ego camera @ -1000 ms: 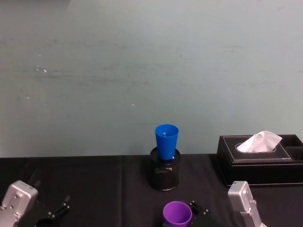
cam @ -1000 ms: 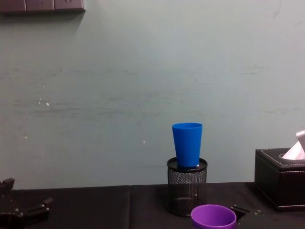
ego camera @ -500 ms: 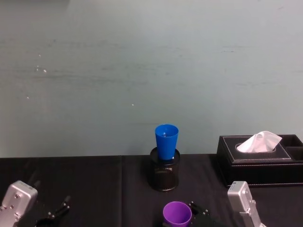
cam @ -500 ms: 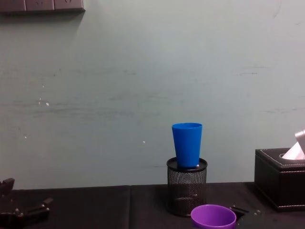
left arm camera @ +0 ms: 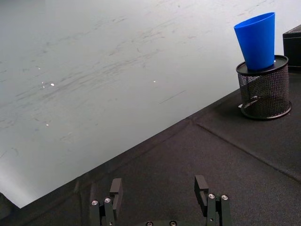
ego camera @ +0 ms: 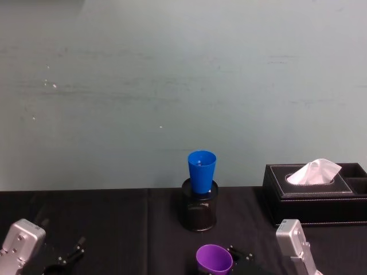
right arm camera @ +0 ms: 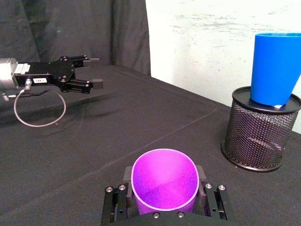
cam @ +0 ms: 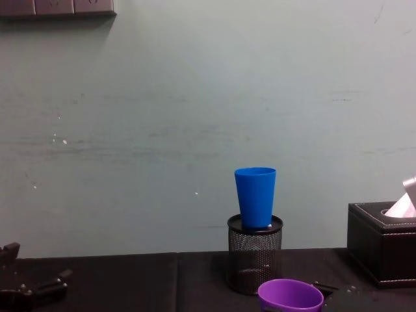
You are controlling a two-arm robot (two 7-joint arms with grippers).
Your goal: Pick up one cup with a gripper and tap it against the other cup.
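Observation:
The purple cup (right arm camera: 163, 181) sits between the two fingers of my right gripper (right arm camera: 163, 194), which is closing on its sides. It also shows low in the head view (ego camera: 214, 259) and the chest view (cam: 290, 296), rim slightly tilted. Beyond it the blue cup (ego camera: 202, 171) (cam: 255, 197) (right arm camera: 275, 70) stands upright on top of a black wire-mesh pen holder (ego camera: 200, 213) (right arm camera: 256, 136), apart from the purple cup. My left gripper (left arm camera: 158, 186) hangs open and empty over the black cloth at the near left (ego camera: 71, 255).
A black tissue box (ego camera: 315, 195) (cam: 383, 250) with a white tissue stands at the right, beside the pen holder. Black cloth (left arm camera: 188, 155) covers the table, and a pale wall rises close behind it.
The purple cup's rim has tipped slightly and shifted a little left in my right gripper. Both arms sit where they were in the head view. The blue cup has not moved.

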